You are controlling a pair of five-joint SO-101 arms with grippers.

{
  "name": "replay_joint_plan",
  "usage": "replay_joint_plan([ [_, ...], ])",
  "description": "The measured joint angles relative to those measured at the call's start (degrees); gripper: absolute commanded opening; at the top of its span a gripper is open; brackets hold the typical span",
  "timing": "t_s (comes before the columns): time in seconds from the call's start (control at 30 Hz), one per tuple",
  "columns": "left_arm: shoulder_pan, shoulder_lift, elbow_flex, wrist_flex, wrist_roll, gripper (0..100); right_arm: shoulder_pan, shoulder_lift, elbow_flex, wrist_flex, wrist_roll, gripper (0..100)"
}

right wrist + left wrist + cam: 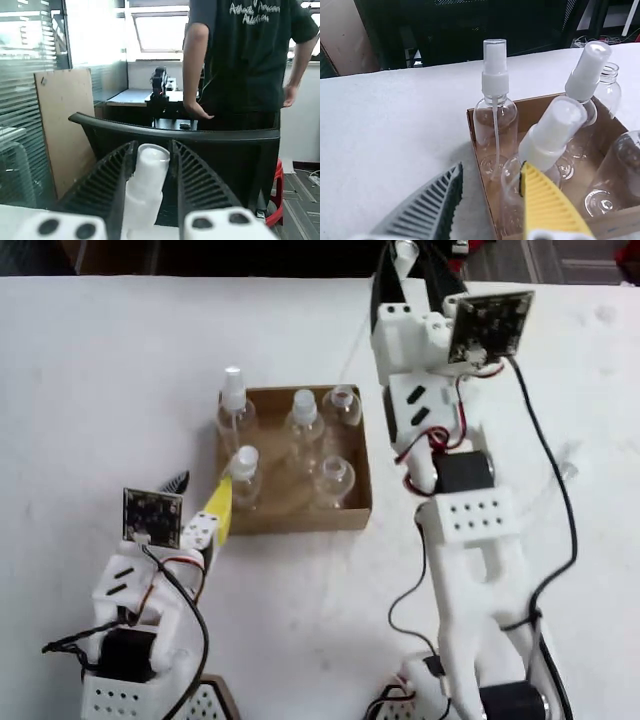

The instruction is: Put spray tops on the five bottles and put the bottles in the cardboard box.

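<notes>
While the right gripper (pixel 151 146) pinches a spray top (pixel 146 182), raised beyond the box (pixel 300 521), the left gripper (pixel 491 170) stands spread at the box's corner, its yellow finger (pixel 547 205) against a capped bottle (pixel 550 135) inside.

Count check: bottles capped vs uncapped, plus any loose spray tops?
capped bottles: 3
uncapped bottles: 2
loose spray top, between the right gripper fingers: 1
Total: 6; all 5 bottles stand in the cardboard box.
</notes>
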Motion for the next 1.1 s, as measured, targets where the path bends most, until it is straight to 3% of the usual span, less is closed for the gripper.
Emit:
replay_joint_plan([
  [1.0, 0.0, 0.0, 0.0, 0.0, 0.0, 18, 0.35, 7.12, 1.14, -5.36, 0.09, 1.5],
  [1.1, 0.0, 0.0, 0.0, 0.0, 0.0, 18, 0.35, 7.03, 2.29, -5.36, 3.96, 1.5],
])
